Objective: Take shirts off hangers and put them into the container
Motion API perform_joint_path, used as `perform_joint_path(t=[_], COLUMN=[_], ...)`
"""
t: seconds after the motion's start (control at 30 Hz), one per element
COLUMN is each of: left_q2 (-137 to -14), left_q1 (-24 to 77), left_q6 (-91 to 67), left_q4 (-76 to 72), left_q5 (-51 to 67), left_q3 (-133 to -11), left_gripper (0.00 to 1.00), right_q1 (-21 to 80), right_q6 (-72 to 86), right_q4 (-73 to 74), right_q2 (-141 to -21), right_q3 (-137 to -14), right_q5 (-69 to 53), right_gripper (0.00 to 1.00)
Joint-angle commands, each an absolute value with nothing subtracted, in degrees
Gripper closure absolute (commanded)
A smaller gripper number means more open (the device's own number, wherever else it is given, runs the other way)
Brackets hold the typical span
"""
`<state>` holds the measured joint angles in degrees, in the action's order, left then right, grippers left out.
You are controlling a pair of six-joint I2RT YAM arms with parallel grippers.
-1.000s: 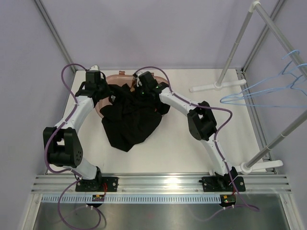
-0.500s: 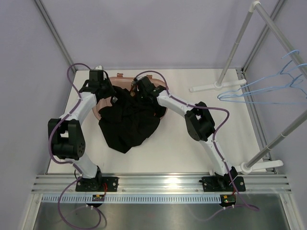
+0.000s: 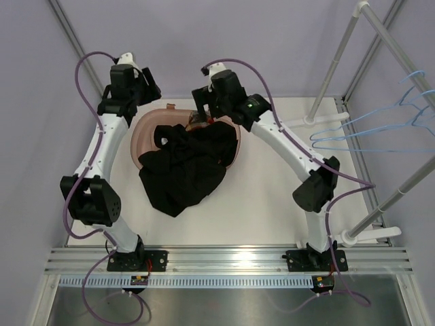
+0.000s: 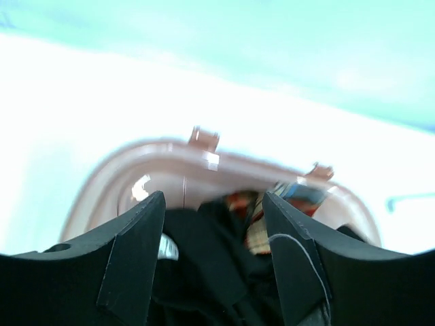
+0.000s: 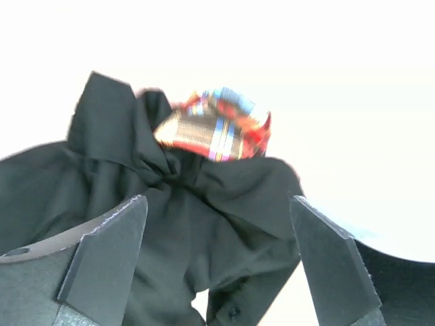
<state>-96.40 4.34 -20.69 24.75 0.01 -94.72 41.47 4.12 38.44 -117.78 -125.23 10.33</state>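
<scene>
A white worktop (image 3: 258, 210) sits between pale lilac walls (image 3: 204, 41). On its right side stands a white rack (image 3: 335, 64), its poles slanting up from two flat feet (image 3: 309, 123). A ribbed metal rail (image 3: 231, 259) runs along the near edge.

Overhead camera sits high behind my bases, looking down on the whole table (image 3: 272, 217). Left wrist camera peers low through my left gripper (image 4: 214, 198), facing the far wall across the container (image 4: 170, 153). Right wrist camera looks down, close over the black shirt (image 5: 204, 224). All three catch that shirt; both wrist views share the plaid shirt (image 5: 214, 132).
</scene>
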Motion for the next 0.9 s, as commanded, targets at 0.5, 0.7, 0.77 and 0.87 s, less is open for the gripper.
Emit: perform_joint_path(t=[0.5,0.7,0.77,0.87], left_q2=[-44.3,-41.9,-43.9,-46.5], left_q1=[12.6,14.6,15.9,20.1], left_q6=[-28.0,-30.8,-31.3,-31.9], left_q4=[23.9,23.8,23.0,22.4], left_q5=[0.3,1.0,0.2,-4.7], left_q3=[-47.9,-40.9,-39.7,-38.6], left_gripper=[0.54,0.52,0.52,0.51], right_q1=[42.6,43.3,43.3,43.4], right_q6=[10.9,12.6,12.9,13.3], right_q4=[35.3,33.8,34.2,33.5], right_q2=[-77.9,-69.6,-69.3,-69.1], right_q3=[-91.7,-85.1,-84.7,-83.3], right_q5=[6.8,6.2,6.2,5.4], right_gripper=[0.01,0.0,0.0,0.01])
